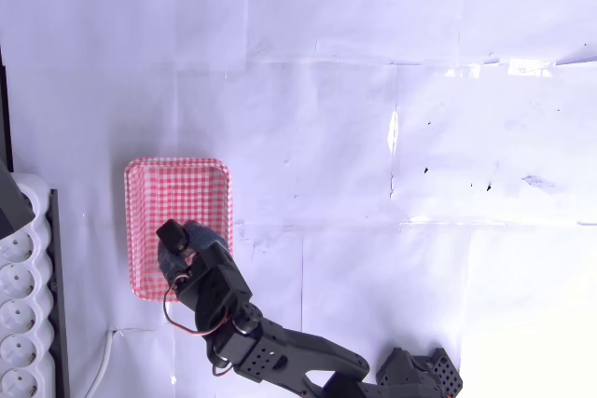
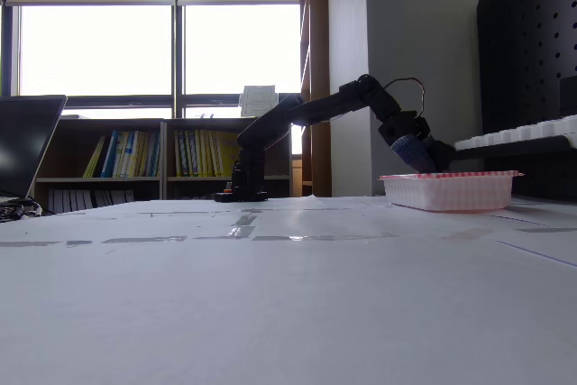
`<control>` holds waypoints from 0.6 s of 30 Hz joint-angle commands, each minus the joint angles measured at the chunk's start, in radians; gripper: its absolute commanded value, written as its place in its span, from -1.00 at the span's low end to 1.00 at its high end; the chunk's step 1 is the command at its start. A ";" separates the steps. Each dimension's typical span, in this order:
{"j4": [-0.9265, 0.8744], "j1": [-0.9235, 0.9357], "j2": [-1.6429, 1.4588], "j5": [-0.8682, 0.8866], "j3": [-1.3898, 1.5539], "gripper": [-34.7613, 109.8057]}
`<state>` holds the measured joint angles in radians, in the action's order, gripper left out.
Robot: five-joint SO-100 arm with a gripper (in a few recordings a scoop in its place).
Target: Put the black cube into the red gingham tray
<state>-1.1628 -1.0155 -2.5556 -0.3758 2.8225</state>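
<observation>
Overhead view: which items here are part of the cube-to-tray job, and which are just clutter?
Job:
- gripper, over the tray's lower half
- black cube, at the fingertips; grip state unclear
- red gingham tray

Clutter:
- white power strip, left edge of the overhead view
- laptop, left in the fixed view
- bookshelf with books, behind the table

White paper-covered table (image 1: 373,90), sheets joined with glossy tape seams, a few small dark specks at right in the overhead view. Red gingham tray (image 1: 149,193) resting flat on it near the left edge. White power strip (image 1: 20,323) along the left border, with a white cable (image 1: 103,365) trailing beside it.
</observation>
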 commanded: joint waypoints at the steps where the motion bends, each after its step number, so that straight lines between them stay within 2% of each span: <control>1: -0.009 0.002 0.043 0.005 0.063 -0.25; 7: -0.069 0.005 0.080 0.014 0.048 -0.02; 12: -0.089 0.006 0.173 0.012 0.037 0.00; 16: -0.107 0.034 0.419 -0.052 0.009 0.00; 18: -0.086 0.069 0.618 -0.072 -0.124 0.00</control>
<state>-1.2517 -0.9894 -2.3654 -0.4157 2.7934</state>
